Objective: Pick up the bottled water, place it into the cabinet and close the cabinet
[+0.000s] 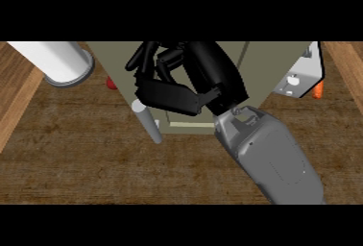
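**Inspector:** Begin at the left. Containers?

**Assistant:** A white cylinder [56, 60] with a grey rimmed end lies at the upper left, over the brown counter [85, 158]. I cannot tell whether it is the bottled water, and I cannot read any label on it. Just to its right a small red object [111, 82] shows at the edge of the cabinet [266, 67].

**Inspector:** The cabinet itself?

**Assistant:** It is an olive-grey body at the top centre. A grey bar [149, 122] runs down from its left front corner. Its contents are hidden, because the right hand [166, 93] covers the front.

**Inspector:** State of that hand?

**Assistant:** It is black and sits at the end of the grey forearm [273, 153], which comes up from the lower right. I cannot tell whether it is spread, closed or pinching anything.

**Inspector:** The bottled water's position?

**Assistant:** I cannot tell. Nothing here can be confirmed as the bottle.

**Inspector:** Right side?

**Assistant:** A white panel [301, 77] stands at the cabinet's right edge, and an orange object [318, 89] is just beside it. I cannot read any writing on either.
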### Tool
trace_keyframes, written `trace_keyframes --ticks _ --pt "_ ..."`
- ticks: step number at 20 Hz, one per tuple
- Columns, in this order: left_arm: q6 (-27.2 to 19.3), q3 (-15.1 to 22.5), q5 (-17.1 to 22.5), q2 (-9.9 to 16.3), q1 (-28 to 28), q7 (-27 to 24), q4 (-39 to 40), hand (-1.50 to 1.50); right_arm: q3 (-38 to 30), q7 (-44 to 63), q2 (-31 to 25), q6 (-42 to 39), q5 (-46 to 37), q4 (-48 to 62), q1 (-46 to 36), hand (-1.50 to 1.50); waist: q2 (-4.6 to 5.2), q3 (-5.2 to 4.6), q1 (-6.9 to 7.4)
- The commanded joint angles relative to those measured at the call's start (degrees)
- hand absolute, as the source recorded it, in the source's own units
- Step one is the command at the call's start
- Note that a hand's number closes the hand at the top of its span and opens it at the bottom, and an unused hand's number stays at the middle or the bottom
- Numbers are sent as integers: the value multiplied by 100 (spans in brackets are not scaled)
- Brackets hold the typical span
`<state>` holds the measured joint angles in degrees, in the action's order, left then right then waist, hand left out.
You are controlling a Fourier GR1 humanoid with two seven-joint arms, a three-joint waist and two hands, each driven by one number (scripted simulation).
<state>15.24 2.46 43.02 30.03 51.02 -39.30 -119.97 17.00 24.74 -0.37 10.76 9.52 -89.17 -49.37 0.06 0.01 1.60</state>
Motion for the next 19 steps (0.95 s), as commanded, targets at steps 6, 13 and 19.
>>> trace_keyframes --ticks 6,13,19 --pt "145 -119 51 -87 -232 249 124 150 -650 -986 -45 -472 -45 2076 -614 150 38 -4 13" --pt "215 -352 286 145 -281 443 -212 150 -717 -1461 -283 -416 23 2809 -685 150 106 -2 139" --pt "181 -419 383 149 -412 555 -62 150 -757 -1542 -228 -462 132 3024 -849 150 95 -6 103"
